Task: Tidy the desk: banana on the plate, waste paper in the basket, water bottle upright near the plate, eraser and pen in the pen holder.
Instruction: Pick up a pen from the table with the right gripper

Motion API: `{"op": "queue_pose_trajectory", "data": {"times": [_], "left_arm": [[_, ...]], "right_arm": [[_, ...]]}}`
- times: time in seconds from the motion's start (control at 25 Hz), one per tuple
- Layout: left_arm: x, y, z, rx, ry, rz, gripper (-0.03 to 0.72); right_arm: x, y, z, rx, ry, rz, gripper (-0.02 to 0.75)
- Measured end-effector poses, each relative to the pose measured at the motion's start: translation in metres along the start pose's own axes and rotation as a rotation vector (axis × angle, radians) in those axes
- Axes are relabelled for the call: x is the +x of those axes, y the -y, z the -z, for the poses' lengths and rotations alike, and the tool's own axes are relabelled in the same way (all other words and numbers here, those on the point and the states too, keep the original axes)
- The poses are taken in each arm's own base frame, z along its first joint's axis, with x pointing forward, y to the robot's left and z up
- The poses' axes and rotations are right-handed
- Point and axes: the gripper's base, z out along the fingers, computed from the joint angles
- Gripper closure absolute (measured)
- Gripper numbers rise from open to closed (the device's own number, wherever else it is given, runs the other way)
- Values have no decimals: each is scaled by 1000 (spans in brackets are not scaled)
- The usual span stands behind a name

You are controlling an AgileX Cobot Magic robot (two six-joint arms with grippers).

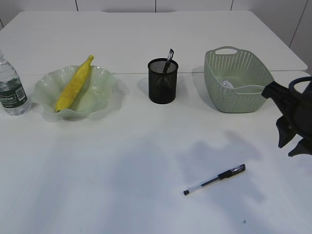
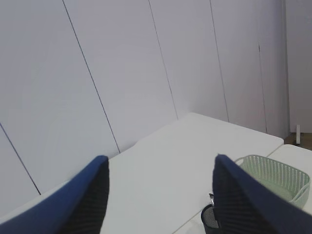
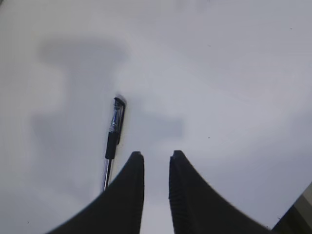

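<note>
A yellow banana (image 1: 74,84) lies on the pale green wavy plate (image 1: 46,80) at the left. A water bottle (image 1: 10,87) stands upright left of the plate. A black mesh pen holder (image 1: 163,81) holds a pen (image 1: 168,59). Crumpled waste paper (image 1: 227,84) lies in the green basket (image 1: 237,79). A second black pen (image 1: 214,179) lies on the table in front; it also shows in the right wrist view (image 3: 113,137). My right gripper (image 1: 291,145) (image 3: 156,155) hovers open and empty to the right of that pen. My left gripper (image 2: 161,163) is open and empty, raised high. No eraser shows.
The white table (image 1: 97,185) has a seam across it behind the plate and the holder. The left wrist view shows the far wall panels, the basket (image 2: 273,173) and the holder's rim (image 2: 208,217).
</note>
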Motion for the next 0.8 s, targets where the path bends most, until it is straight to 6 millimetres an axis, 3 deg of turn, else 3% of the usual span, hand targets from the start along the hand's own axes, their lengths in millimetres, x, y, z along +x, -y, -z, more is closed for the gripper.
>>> {"op": "queue_pose_trajectory", "data": {"times": [0.4,0.6,0.8], "left_arm": [[1,0,0,-2,-9,-11,230],[1,0,0,1,-13,-13,233],[1,0,0,5,-16,-13,239]], "right_arm": [[4,-15,-20,-41,-20,59,598],[8,-28,-29,-122,-59,-61,598],[11,-23,-44,0,-74,-71,598]]}}
